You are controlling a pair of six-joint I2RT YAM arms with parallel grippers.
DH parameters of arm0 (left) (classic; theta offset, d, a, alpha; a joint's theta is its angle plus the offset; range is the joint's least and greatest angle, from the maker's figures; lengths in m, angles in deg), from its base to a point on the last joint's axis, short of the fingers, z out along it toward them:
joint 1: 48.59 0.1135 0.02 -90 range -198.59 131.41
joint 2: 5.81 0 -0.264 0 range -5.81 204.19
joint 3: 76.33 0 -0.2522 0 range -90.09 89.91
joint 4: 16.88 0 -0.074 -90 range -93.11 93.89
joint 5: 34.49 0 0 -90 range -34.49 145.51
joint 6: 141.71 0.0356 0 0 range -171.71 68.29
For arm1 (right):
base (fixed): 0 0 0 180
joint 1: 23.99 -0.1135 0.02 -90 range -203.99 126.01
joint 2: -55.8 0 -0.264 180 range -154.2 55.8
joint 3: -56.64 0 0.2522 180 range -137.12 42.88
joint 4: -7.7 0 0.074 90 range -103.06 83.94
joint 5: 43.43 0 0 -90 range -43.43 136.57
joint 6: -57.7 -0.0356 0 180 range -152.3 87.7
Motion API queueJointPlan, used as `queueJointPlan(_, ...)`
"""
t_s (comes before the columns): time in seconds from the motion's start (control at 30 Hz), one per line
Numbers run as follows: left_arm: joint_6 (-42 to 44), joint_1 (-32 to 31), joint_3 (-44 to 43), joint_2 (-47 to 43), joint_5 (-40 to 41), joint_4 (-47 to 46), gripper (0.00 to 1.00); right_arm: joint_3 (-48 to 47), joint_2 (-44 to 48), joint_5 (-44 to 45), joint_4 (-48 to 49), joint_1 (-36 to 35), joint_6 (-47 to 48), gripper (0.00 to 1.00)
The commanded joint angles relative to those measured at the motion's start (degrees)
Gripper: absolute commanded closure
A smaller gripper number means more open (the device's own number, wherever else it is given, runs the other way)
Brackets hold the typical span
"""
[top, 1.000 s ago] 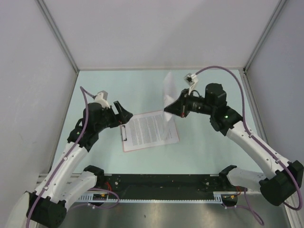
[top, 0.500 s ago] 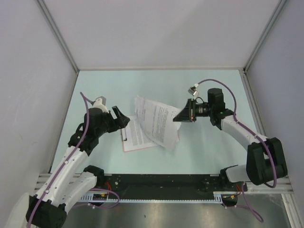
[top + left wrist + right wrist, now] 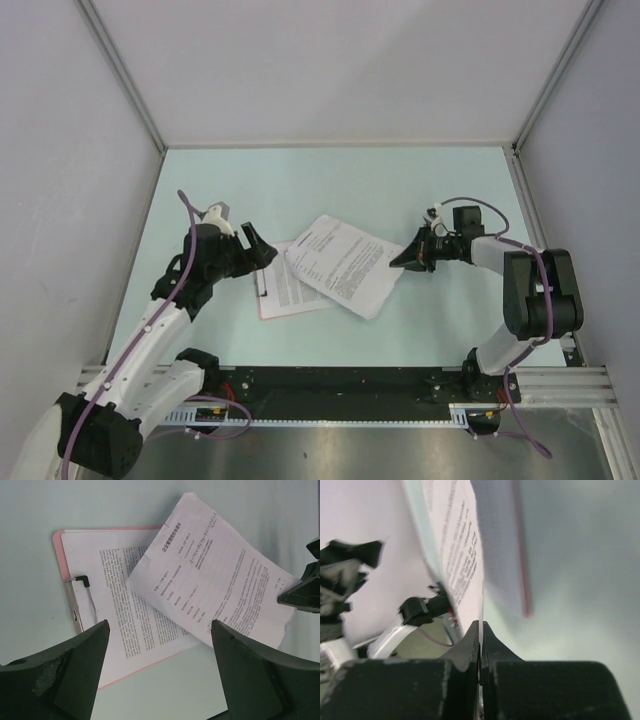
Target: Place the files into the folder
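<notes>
The pink folder (image 3: 263, 306) lies flat on the table with one printed sheet (image 3: 292, 288) on it and a metal clip (image 3: 80, 600) at its left short edge. A second sheet of the files (image 3: 345, 265) lies slanted over the folder's right part, its right corner pinched in my shut right gripper (image 3: 396, 263). In the right wrist view the jaws (image 3: 480, 630) meet on that sheet's edge (image 3: 465, 565), with the folder's pink rim (image 3: 522, 580) behind. My left gripper (image 3: 262, 250) hovers open over the folder's clip end, nothing between its fingers (image 3: 65, 680).
Grey walls enclose the pale green table (image 3: 330, 185) at the left, back and right. The black rail with both arm bases (image 3: 340, 395) runs along the near edge. In the left wrist view the right gripper's tip (image 3: 302, 592) shows at the right border.
The right gripper has lowered the held sheet from standing upright to lying slanted across the folder, drawing back to the right. The left gripper shifted slightly and stays open.
</notes>
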Motion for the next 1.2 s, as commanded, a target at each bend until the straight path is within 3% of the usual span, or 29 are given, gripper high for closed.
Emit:
queueJointPlan(0.0, 1.32, 0.75, 0.75, 1.15, -2.5, -3.96, 0.12, -3.67, -2.23, 11.33, -13.61, 2.01, 12.63, 1.0)
queueJointPlan(0.07, 1.24, 0.76, 1.02, 2.28, -3.64, -4.58, 0.12, -5.51, -5.55, 15.44, -16.85, 2.19, 16.14, 1.0)
queueJointPlan(0.27, 0.97, 0.84, 1.2, 4.22, -5.4, -6.51, 0.12, -10.96, -8.57, 15.9, -18.01, -1.67, 19.85, 1.0)
queueJointPlan(0.47, 1.32, 0.84, 2.25, 4.23, -6.63, -7.04, 0.13, -22.56, -13.47, 29.69, -26.35, -9.23, 30.92, 1.0)
queueJointPlan(0.7, 1.76, 0.84, 3.74, 3.43, -7.34, -6.78, 0.14, -28.89, -16.74, 37.96, -24.61, -13.9, 37.08, 0.99)
queueJointPlan(0.73, 1.85, 0.84, 3.83, 3.52, -7.25, -6.6, 0.14, -29.42, -17.35, 39.36, -24.61, -13.72, 35.69, 0.94)
queueJointPlan(0.8, 2.11, 0.84, 3.83, 3.52, -7.34, -6.34, 0.13, -30.48, -17.88, 40.35, -24.52, -11.37, 31.48, 0.67)
queueJointPlan(0.87, 2.2, 0.84, 3.75, 3.61, -7.43, -6.34, 0.14, -26.82, -17.01, 33.07, -20.43, -9.07, 22.3, 0.58)
queueJointPlan(0.97, 2.12, 0.84, 3.66, 3.61, -7.6, -6.86, 0.14, -18.05, -13.68, 28.39, -11.03, -8.36, 12.95, 0.5)
queueJointPlan(1.17, 1.15, 0.93, 4.27, 4.4, -8.83, -8.36, 0.14, -2.55, -5.69, 28.28, 13.08, -10.29, -1.84, 0.47)
